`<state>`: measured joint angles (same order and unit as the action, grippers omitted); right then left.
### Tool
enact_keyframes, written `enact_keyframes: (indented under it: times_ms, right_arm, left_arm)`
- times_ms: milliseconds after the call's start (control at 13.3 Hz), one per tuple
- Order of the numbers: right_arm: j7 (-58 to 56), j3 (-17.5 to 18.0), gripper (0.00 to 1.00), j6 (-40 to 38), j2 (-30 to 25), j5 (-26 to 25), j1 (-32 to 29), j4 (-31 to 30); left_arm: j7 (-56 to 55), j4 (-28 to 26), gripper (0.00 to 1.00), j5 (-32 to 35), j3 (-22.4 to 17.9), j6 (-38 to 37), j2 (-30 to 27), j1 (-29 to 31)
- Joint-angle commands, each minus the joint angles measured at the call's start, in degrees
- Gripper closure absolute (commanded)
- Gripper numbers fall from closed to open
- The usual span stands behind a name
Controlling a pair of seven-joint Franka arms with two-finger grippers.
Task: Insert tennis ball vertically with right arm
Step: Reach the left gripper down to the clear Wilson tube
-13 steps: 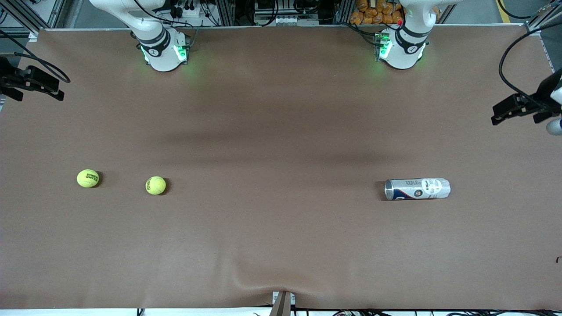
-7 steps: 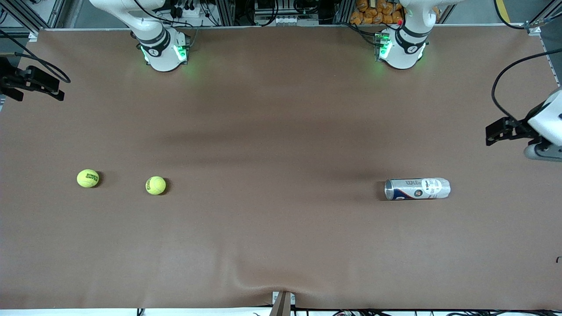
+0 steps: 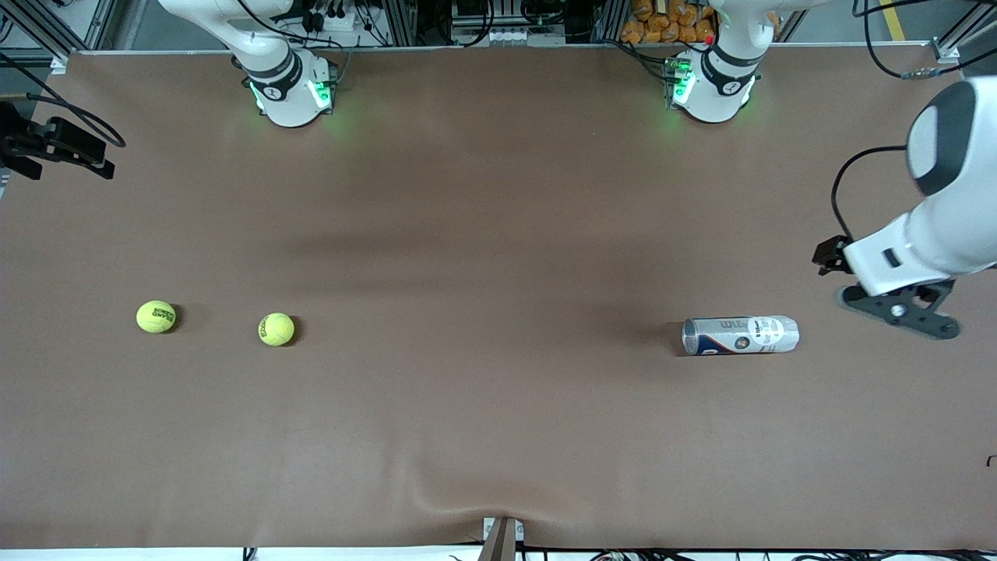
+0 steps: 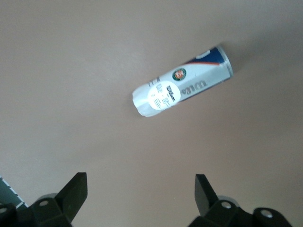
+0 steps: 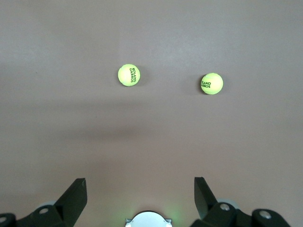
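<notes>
In the front view, two tennis balls lie on the brown bench [image 3: 498, 436] at the middle left of the frame, one tennis ball [image 3: 156, 316] close to the frame's left edge and the other ball [image 3: 276, 329] just inward of it, while the ball can [image 3: 740, 335] lies on its side at the middle right, well apart from both. The left claw [image 3: 896, 309] hangs at the right edge of the frame, above the bench beside the can; the right claw [image 3: 54, 148] sits at the upper left edge. In the left wrist view, the can [image 4: 182, 88] lies flat in the upper middle, and the claw's fingers [image 4: 75, 189] are spread and empty at the bottom. In the right wrist view, both balls [image 5: 129, 75] [image 5: 211, 83] sit in the upper half, with spread, empty fingers [image 5: 75, 191] below. Nothing is done yet, I judge: the can needs standing up, and a ball needs picking up and dropping in.
</notes>
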<state>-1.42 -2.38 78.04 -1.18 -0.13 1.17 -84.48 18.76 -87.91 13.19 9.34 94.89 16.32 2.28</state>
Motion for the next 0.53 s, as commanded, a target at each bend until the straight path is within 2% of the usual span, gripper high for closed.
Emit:
enact_keyframes:
  times_ms: [0, 226, 451]
  right_arm:
    - [0.19, 0.09, 0.0, -0.17, -1.54, 0.83, -0.37, -1.22]
    - [0.19, 0.09, 0.0, -0.17, -1.54, 0.83, -0.37, -1.22]
    - [0.19, 0.09, 0.0, -0.17, -1.54, 0.83, -0.46, -1.22]
  left_arm:
    - [2.93, -3.83, 0.0, 1.49, 0.15, 3.35, 1.69, 0.45]
    - [9.77, -11.82, 0.0, 1.49, -0.02, 14.14, 2.13, 2.02]
    - [17.35, -12.19, 0.0, 2.71, -0.02, 18.12, 5.29, 3.44]
